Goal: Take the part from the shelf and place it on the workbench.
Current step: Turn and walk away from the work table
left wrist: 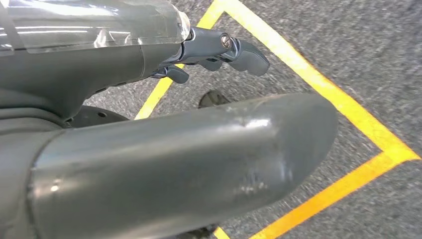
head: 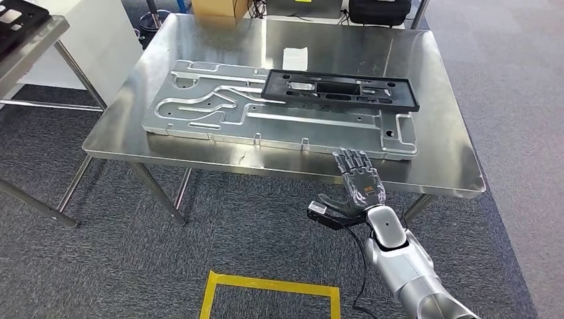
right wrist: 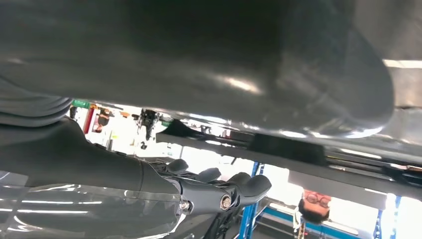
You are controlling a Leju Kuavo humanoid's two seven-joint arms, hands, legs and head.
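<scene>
The long black part lies flat on a grey machined metal plate, which rests on the steel workbench. My right hand hovers at the bench's front edge, just short of the plate and well in front of the part. Its fingers are stretched out and apart, and it holds nothing. In the right wrist view this hand shows its dark fingers extended under the thick thumb. My left hand hangs over the carpet with its fingers loosely extended and nothing in them.
A yellow tape square marks the grey carpet in front of the bench. A second table carrying a black tray stands at the far left. Cardboard boxes and a black case sit behind the bench. A person is in the background.
</scene>
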